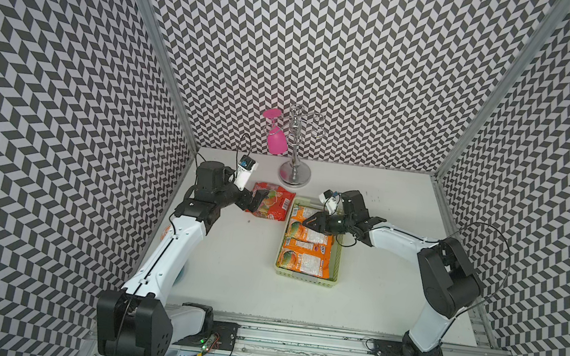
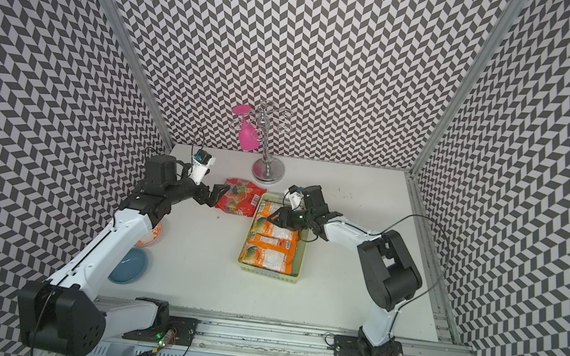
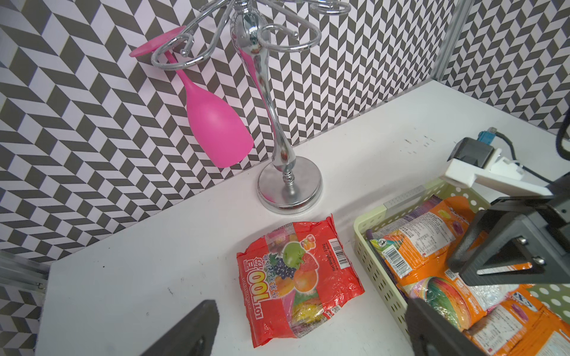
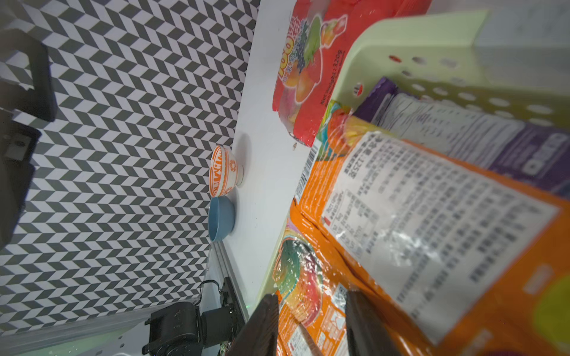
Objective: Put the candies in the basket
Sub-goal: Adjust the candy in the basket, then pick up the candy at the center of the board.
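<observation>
**Top views.** Two robot arms reach over a white desk [image 1: 230, 260] in both top views. At frame centre, one pale green basket [image 1: 304, 280] holds at least three orange packets [image 1: 303, 261], overlapping in a row from its upper end to its lower end. One red bag [image 1: 275, 205] lies flat on the desk just left of the basket, outside it. The left hand [image 1: 260, 199] hovers at the bag's left edge, fingers spread wide and gripping nothing. The right hand [image 1: 312, 220] hangs over the basket's upper end. Above them in the frame, one pink wine glass [image 1: 275, 139] hangs upside down from one chrome rack [image 1: 293, 174]. In a top view, two bowls sit at lower left beside the left arm: one orange-patterned bowl [image 2: 152, 238] and one blue bowl [image 2: 129, 265].

**Left wrist view.** The left hand [image 3: 311, 303] shows two dark fingers [image 3: 197, 326] set far apart, and the red bag lies on the desk beyond the gap. The basket stands just beside the bag. The edge of one purple packet [image 3: 427, 208] peeks from under the orange ones.

**Right wrist view.** The two fingers [image 4: 262, 323] of the right hand [image 4: 310, 308] stand partly apart. An orange packet lies below the gap, and nothing is pinched between the fingers. The purple packet lies against the basket wall. The red bag rests beyond that wall, and both bowls stand side by side at the desk's edge.
</observation>
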You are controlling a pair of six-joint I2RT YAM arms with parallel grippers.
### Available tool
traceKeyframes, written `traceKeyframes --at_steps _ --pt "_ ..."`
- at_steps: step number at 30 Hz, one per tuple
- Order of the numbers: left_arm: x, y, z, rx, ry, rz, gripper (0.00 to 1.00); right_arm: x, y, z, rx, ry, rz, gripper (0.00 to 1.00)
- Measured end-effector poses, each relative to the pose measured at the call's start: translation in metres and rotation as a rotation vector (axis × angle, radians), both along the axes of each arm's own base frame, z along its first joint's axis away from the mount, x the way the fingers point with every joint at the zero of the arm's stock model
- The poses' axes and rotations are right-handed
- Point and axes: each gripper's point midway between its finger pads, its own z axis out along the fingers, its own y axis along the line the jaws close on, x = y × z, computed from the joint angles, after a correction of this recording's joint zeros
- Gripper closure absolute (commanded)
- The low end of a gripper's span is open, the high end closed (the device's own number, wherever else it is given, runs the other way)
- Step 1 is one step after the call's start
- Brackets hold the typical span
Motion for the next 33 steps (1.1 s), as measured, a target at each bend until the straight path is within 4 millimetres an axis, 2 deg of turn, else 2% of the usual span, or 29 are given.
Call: traceKeyframes --at_steps 5,9,14,17,20,24,28,33 --pt "0.003 0.000 -0.004 -0.010 0.014 0.006 0.01 0.015 -0.008 0.005 -0.010 -0.017 -0.046 0.60" --pt "0.010 0.000 -0.018 -0.016 0.052 0.017 0.01 0.017 -0.011 0.006 -0.006 -0.010 -0.053 0.60" --pt "0.026 0.004 -0.050 -0.020 0.151 0.069 0.01 0.015 -0.012 0.016 0.005 -0.013 -0.051 0.60" --pt "0.038 0.007 -0.070 -0.021 0.217 0.105 0.01 0.013 -0.017 0.033 0.019 -0.039 -0.052 0.59" --pt "0.047 0.012 -0.084 -0.021 0.261 0.140 0.03 0.013 -0.032 0.053 0.037 -0.084 -0.076 0.58" --pt "0.052 0.018 -0.094 -0.041 0.302 0.174 0.06 0.015 -0.065 0.071 0.038 -0.143 -0.128 0.58" --pt "0.059 0.029 -0.109 -0.074 0.356 0.203 0.09 0.020 -0.098 0.075 0.017 -0.178 -0.189 0.55" --pt "0.069 0.045 -0.136 -0.132 0.453 0.237 0.10 0.021 -0.129 0.081 -0.034 -0.230 -0.232 0.45"
